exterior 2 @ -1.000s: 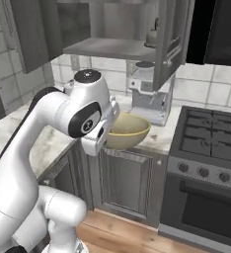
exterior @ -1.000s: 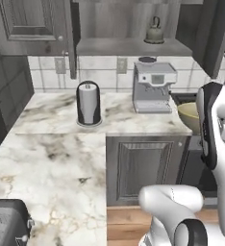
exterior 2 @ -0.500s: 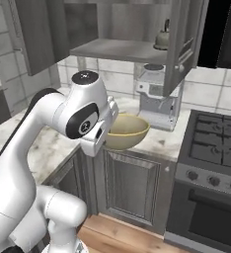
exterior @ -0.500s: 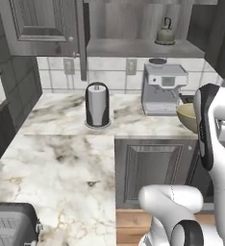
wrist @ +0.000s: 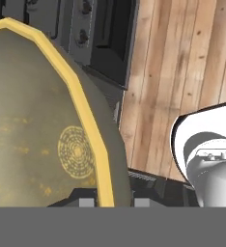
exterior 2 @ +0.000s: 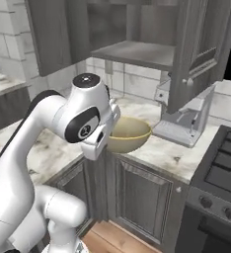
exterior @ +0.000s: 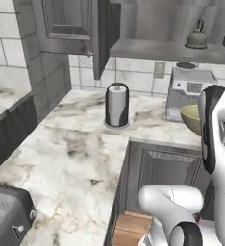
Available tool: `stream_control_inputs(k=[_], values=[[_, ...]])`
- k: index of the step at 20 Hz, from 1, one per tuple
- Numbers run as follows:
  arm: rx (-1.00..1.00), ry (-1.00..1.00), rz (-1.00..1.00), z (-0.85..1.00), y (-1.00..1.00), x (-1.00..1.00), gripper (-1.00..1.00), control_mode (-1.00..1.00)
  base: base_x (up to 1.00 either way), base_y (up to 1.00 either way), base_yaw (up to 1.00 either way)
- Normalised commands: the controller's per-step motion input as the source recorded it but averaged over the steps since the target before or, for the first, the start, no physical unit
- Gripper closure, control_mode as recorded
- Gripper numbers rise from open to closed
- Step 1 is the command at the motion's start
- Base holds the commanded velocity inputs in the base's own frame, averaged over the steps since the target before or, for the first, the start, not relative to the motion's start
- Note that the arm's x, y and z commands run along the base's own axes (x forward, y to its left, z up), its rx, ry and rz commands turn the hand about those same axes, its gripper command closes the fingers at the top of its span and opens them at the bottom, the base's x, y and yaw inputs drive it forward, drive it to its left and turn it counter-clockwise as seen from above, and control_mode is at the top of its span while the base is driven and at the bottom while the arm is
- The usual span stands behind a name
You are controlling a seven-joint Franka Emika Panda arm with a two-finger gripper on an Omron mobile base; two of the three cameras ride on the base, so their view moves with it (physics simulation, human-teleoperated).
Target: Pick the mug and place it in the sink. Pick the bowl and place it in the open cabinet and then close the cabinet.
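The yellowish-tan bowl [exterior 2: 131, 133] hangs in the air just off the counter's front edge, in front of the coffee machine. My gripper [wrist: 114, 198] is shut on its yellow rim, one fingertip inside and one outside, and the bowl [wrist: 37, 125] takes up the left of the hand view. From the left base view only a slice of the bowl [exterior: 191, 118] shows beside my forearm. Above it, the dark grey wall cabinet [exterior 2: 137, 52] stands open, its door [exterior 2: 196, 49] swung out to the right and its shelf [exterior: 172, 50] bare near the front. The mug and the sink are out of view.
A paper towel roll [exterior: 117, 105] and a grey coffee machine [exterior: 189, 93] stand on the marble counter. A kettle [exterior: 197, 38] sits on the cabinet shelf. A toaster [exterior: 6, 221] is at the near left, and a stove [exterior 2: 221, 153] is to the right. Wood floor [wrist: 182, 72] lies below the hand.
The whole picture has shifted in both base views, so the base has driven along the counter. The bowl stays in my gripper in the same pose.
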Motion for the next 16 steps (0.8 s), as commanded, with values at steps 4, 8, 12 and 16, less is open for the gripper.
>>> stream_control_inputs(k=[4, 8, 12, 16], values=[[0.0, 0.0, 0.0, 0.0, 0.0, 0.0, 1.0, 1.0, 0.85, 0.64, 0.37], [0.0, 0.0, 0.0, 0.0, 0.0, 0.0, 1.0, 1.0, 0.97, 0.18, 0.3], [0.0, 0.0, 0.0, 0.0, 0.0, 0.0, 1.0, 1.0, 0.78, -0.14, 0.34], [0.0, 0.0, 0.0, 0.0, 0.0, 0.0, 1.0, 1.0, 0.66, -0.41, 0.25]])
